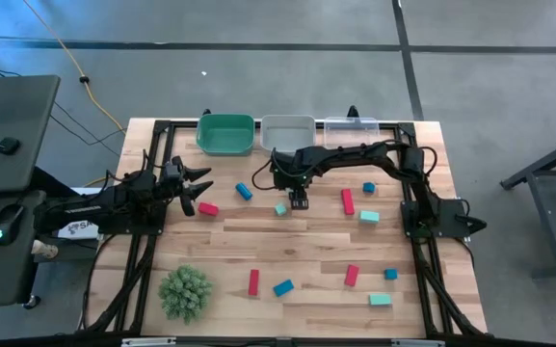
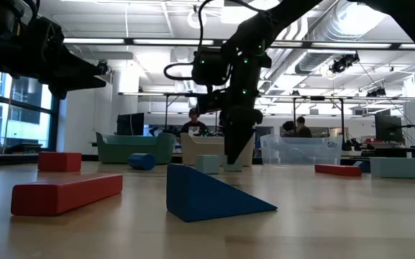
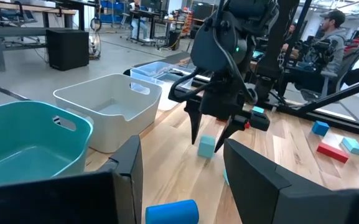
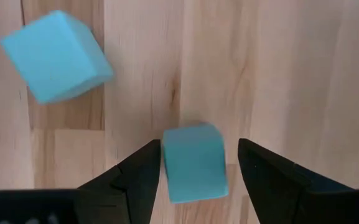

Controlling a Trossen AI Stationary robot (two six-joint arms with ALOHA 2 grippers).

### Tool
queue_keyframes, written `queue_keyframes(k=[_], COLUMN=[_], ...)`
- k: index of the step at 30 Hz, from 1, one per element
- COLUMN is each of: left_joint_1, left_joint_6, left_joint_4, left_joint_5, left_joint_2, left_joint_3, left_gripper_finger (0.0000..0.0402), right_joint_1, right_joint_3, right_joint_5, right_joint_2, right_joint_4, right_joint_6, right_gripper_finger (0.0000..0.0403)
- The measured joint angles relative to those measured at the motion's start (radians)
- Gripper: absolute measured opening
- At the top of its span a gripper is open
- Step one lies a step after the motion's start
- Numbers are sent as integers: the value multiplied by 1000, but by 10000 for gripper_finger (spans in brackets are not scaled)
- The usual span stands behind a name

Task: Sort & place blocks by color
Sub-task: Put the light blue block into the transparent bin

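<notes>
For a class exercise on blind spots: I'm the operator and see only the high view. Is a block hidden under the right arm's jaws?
Observer: Yes. The right wrist view shows a teal cube between the jaws of the right gripper.
Operator: Gripped?
Observer: Not yet. The jaws are open, with bare wood showing on one side of the cube.
Operator: And how high is the left arm?
Observer: In the low view, the left gripper hangs well above the table.

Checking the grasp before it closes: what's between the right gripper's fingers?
A small teal cube sits between the right gripper's open fingers, nearer one finger, bare wood beside it. The right wrist view shows this.
</notes>
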Motion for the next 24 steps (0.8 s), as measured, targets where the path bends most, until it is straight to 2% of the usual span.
queue_keyframes(k=[6,14,20,24], left_joint_1=[0,0,0,0], left_joint_6=[0,0,-3,-84], left_joint_4=[0,0,0,0], left_joint_5=[0,0,0,0], left_joint_2=[0,0,0,0], left_joint_3=[0,0,0,0], left_gripper_finger=[147,147,147,147], right_joint_1=[0,0,1,3], right_joint_3=[0,0,0,29], right_joint_5=[-2,-1,-2,-3], right_joint_2=[0,-2,-5,-9], right_joint_4=[-9,-13,-27,-83], right_joint_6=[1,34,88,109], right_gripper_finger=[171,105,105,105])
